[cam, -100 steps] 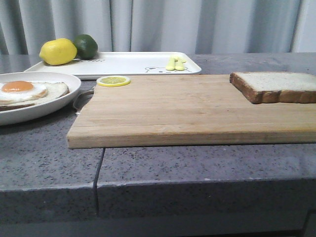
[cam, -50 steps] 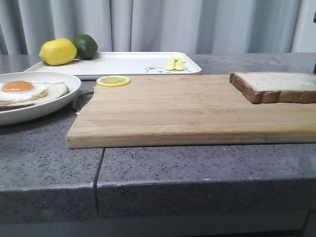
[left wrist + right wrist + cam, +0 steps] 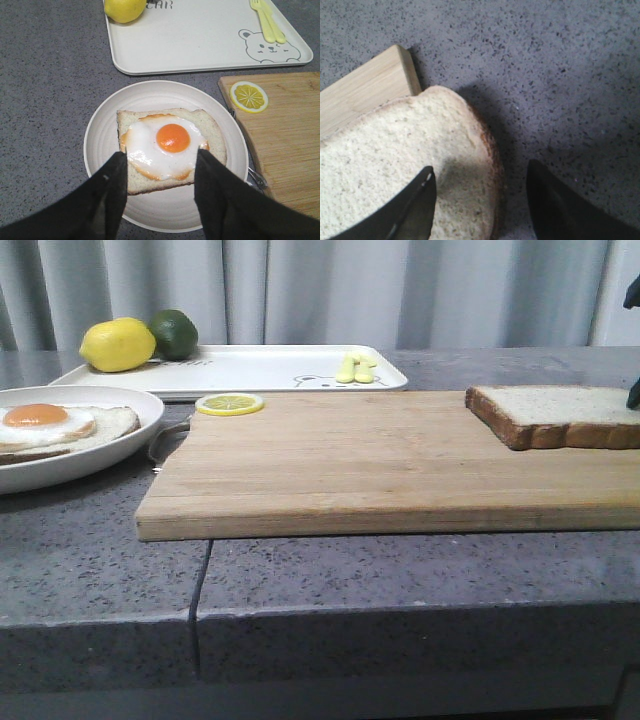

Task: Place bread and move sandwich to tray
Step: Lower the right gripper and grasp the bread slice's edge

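Right wrist view — bread [image 3: 395, 165] edge between open end effector [image 3: 480, 200] fingers

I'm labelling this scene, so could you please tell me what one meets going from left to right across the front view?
Sandwich on its plate → lemon → avocado → lemon slice → yellow fork on the tray → bread → right end effector at the picture's edge.

Light grained wooden cutting board [image 3: 380, 460], speckled grey stone-look counter [image 3: 400, 580], porous matt bread [image 3: 385, 160], smooth white tray [image 3: 200, 35].
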